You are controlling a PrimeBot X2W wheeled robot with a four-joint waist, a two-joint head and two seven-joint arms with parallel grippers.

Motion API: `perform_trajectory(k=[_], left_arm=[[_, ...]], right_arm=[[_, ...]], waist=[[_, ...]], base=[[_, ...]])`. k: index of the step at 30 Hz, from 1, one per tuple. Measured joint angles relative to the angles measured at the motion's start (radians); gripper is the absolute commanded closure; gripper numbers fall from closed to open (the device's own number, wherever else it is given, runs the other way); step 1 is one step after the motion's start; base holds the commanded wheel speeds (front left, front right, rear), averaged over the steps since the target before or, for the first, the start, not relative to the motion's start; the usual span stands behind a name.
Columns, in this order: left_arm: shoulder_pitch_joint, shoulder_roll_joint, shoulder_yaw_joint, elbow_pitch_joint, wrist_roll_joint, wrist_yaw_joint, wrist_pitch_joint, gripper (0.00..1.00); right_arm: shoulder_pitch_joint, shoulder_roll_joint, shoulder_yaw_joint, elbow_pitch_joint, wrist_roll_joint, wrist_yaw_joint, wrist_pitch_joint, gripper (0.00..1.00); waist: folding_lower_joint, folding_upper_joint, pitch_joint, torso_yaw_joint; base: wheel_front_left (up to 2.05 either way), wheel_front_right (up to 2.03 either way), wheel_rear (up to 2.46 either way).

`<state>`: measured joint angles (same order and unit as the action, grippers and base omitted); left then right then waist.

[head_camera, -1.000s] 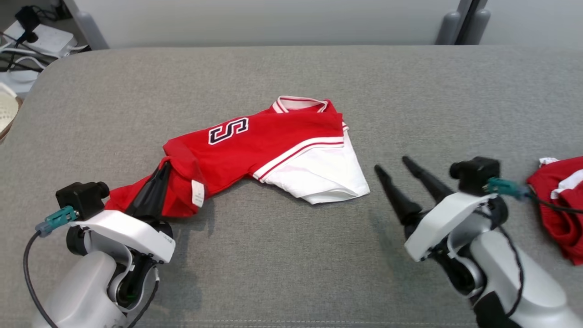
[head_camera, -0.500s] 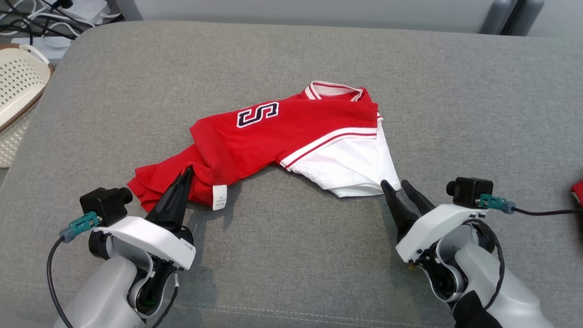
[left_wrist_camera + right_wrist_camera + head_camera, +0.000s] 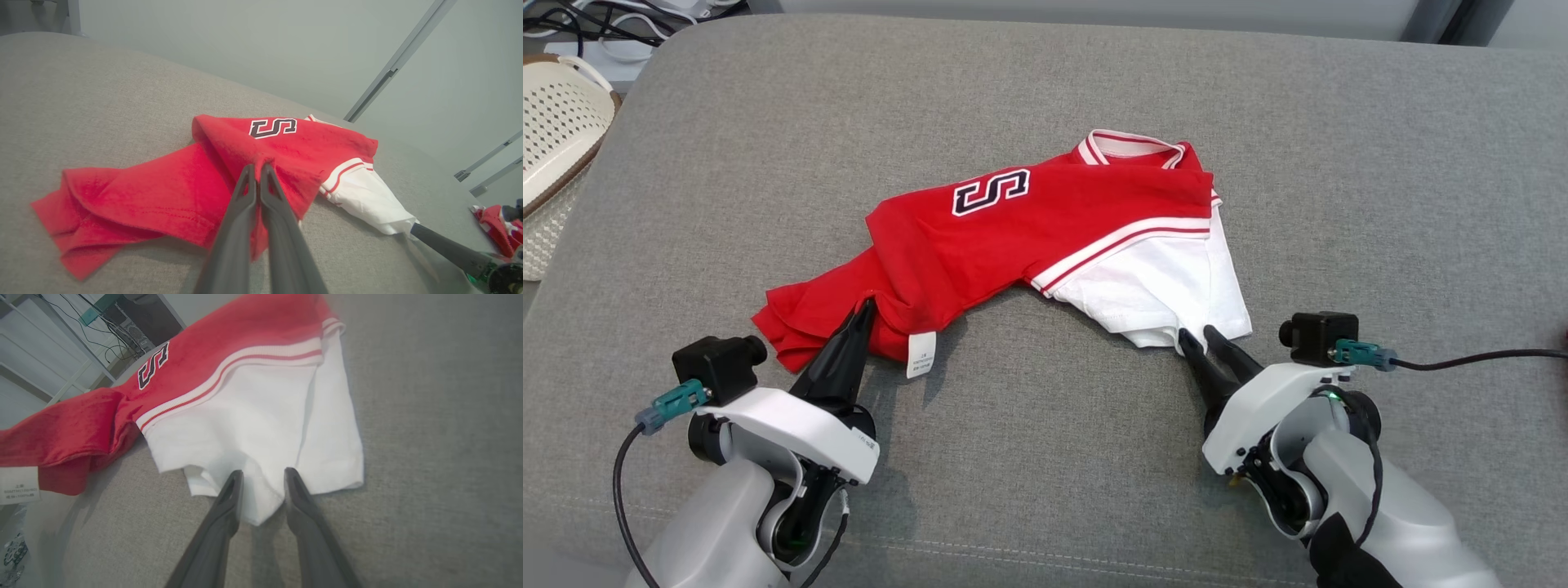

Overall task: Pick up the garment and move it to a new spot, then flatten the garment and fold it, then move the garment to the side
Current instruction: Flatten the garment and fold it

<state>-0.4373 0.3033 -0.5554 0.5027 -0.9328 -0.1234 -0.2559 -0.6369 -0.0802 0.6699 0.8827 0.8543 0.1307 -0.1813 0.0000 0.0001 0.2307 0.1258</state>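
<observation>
A red and white jersey (image 3: 1045,233) with a dark "S" lies crumpled on the grey cushion (image 3: 1045,457). My left gripper (image 3: 867,305) is shut on a pinch of its red cloth, and the left wrist view shows the fingers pressed together (image 3: 258,167) in a raised red fold (image 3: 229,143). My right gripper (image 3: 1197,335) is open at the near corner of the white sleeve (image 3: 1168,294). Seen from the right wrist, its tips (image 3: 263,475) stand on either side of that white corner (image 3: 261,433), apart from each other.
A white care label (image 3: 920,354) hangs off the red hem near my left gripper. A perforated cream basket (image 3: 556,155) stands beyond the cushion's left edge, with cables (image 3: 621,16) behind it. Another red garment (image 3: 492,222) lies far right on the cushion.
The camera has tilted and turned, shifting the whole picture. My right gripper moved left up to the white sleeve corner and its fingers narrowed. The left gripper stays shut on the red cloth.
</observation>
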Motion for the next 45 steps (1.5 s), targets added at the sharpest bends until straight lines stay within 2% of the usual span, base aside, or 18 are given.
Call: perform_trajectory(k=[5,14,26,32,33,34,41,45], left_arm=[[0.0,0.0,0.003,0.001,0.0,0.0,0.0,1.0],[0.0,-0.007,0.004,0.003,0.0,0.0,0.0,1.0],[0.0,-0.009,0.002,0.012,0.0,0.0,0.0,1.0],[0.0,-0.011,0.002,0.015,0.0,0.0,0.0,1.0],[0.0,-0.012,0.002,0.016,0.0,0.0,0.0,1.0],[0.0,-0.012,0.002,0.016,0.0,0.0,0.0,1.0],[0.0,-0.011,0.003,0.016,-0.001,0.0,0.0,1.0],[-0.012,0.011,0.024,0.005,-0.018,0.0,0.0,1.0]], right_arm=[[-0.005,-0.005,0.05,0.002,-0.003,0.0,-0.004,0.5],[-0.01,-0.023,0.064,0.036,0.001,0.0,-0.015,0.51],[-0.011,-0.02,0.128,0.039,0.019,0.0,-0.006,0.59],[-0.014,-0.02,0.147,0.048,0.037,0.0,-0.002,0.79],[-0.018,-0.02,0.149,0.055,0.044,0.0,-0.002,0.98],[-0.022,-0.02,0.149,0.061,0.045,0.0,-0.002,1.0],[-0.044,-0.026,0.12,0.055,0.085,0.0,-0.029,1.0],[-0.103,-0.073,0.033,-0.045,0.098,0.0,-0.058,1.0]], waist=[[0.0,0.0,-0.003,-0.005],[0.0,0.0,-0.004,-0.011],[0.0,0.0,-0.014,-0.001],[0.0,0.0,-0.014,0.002],[0.0,0.0,-0.014,0.002],[0.0,0.0,-0.013,0.002],[-0.0001,0.0,-0.013,-0.003],[0.0,0.0,-0.018,-0.018]], base=[[0.0,0.0,0.0],[0.0,0.0,0.0],[0.0,0.0,0.0],[0.0,0.0,0.0],[0.0,0.0,0.0],[0.0,0.0,0.0],[0.0,0.0,0.0],[0.0,0.0,0.0]])
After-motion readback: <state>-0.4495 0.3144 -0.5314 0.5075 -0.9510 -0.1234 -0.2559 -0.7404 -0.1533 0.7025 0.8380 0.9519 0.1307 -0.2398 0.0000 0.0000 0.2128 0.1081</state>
